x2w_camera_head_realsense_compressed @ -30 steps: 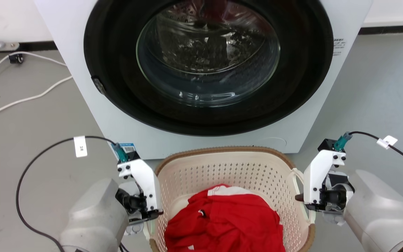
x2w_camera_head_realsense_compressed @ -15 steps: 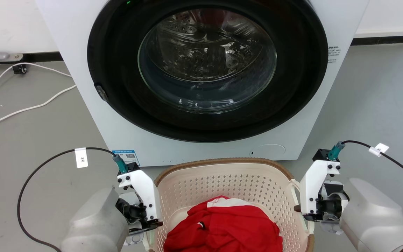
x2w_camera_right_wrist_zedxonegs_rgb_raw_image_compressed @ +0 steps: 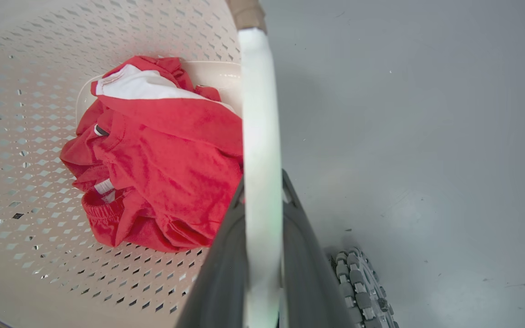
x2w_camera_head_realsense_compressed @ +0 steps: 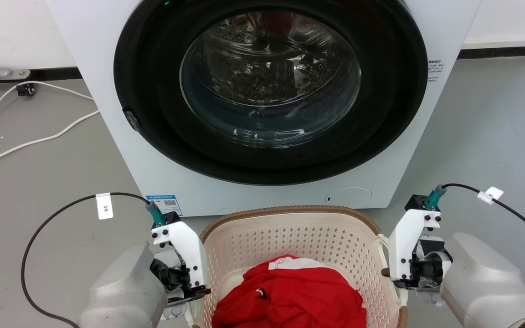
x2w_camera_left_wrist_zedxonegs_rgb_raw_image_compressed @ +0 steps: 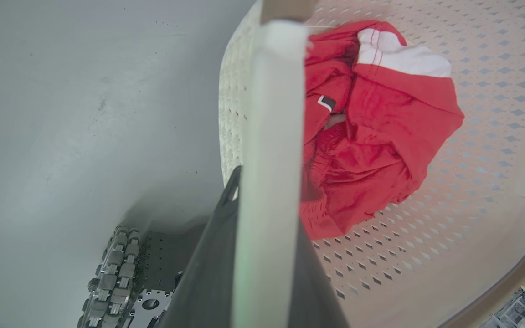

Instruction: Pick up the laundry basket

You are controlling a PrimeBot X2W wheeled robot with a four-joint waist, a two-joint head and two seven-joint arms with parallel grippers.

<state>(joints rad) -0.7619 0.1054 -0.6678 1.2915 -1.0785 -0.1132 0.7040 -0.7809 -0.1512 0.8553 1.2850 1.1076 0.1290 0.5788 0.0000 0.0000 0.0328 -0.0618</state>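
Before the washing machine (x2w_camera_head_realsense_compressed: 208,196), between our arms, the laundry basket (x2w_camera_head_realsense_compressed: 290,208) sits with a red garment (x2w_camera_head_realsense_compressed: 290,300) inside. From the head camera we cannot tell how the fingers stand. The wrist cameras settle it: our left gripper (x2w_camera_left_wrist_zedxonegs_rgb_raw_image_compressed: 267,196) is clamped on the left handle (x2w_camera_left_wrist_zedxonegs_rgb_raw_image_compressed: 274,100), and our right gripper (x2w_camera_right_wrist_zedxonegs_rgb_raw_image_compressed: 263,182) on the right handle (x2w_camera_right_wrist_zedxonegs_rgb_raw_image_compressed: 258,114). Compared with a second ago, the whole head picture has shifted, so the camera moved; both grips look unchanged.
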